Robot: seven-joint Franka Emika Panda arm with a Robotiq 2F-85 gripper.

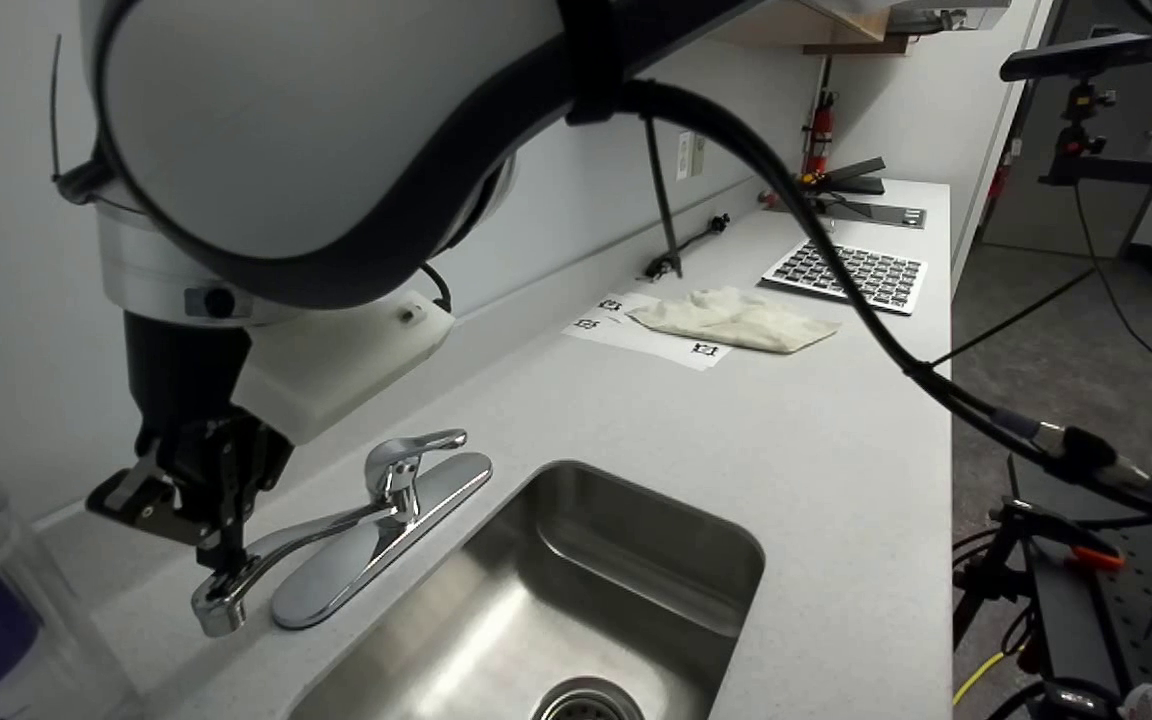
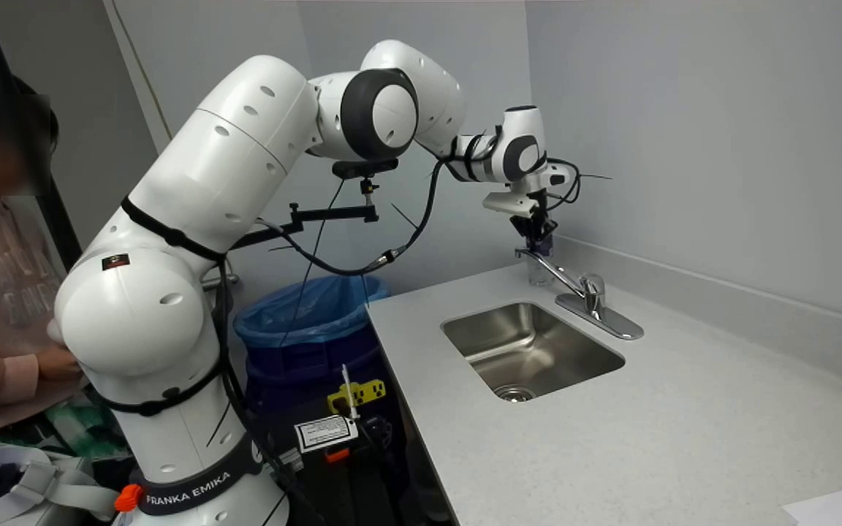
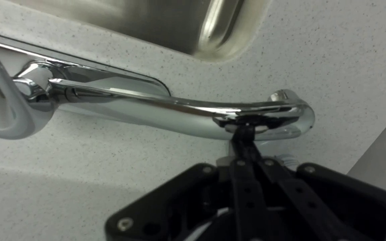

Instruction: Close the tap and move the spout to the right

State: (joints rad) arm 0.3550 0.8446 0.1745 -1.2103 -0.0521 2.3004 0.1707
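Note:
The silver tap [image 1: 394, 470] stands on a long metal plate behind the sink; it also shows in an exterior view [image 2: 594, 291] and at the left of the wrist view [image 3: 28, 113]. Its lever [image 1: 436, 440] points away from the spout. The slim spout [image 1: 306, 530] reaches over the counter beside the basin, also visible in an exterior view [image 2: 556, 272] and the wrist view [image 3: 159, 112]. No water shows at its end. My gripper [image 1: 223, 575] is shut and empty. Its tips [image 3: 245, 130] are at the spout's outer end, on its upper surface or just over it; contact is unclear.
The steel sink [image 1: 636, 530] lies in front of the tap. A clear plastic bottle [image 1: 6, 620] stands near the spout's end. The wall's backsplash [image 2: 684, 285] runs behind. A cloth [image 1: 736, 318], papers [image 1: 626, 335] and a black-and-white grid tray [image 1: 851, 275] lie farther along the counter.

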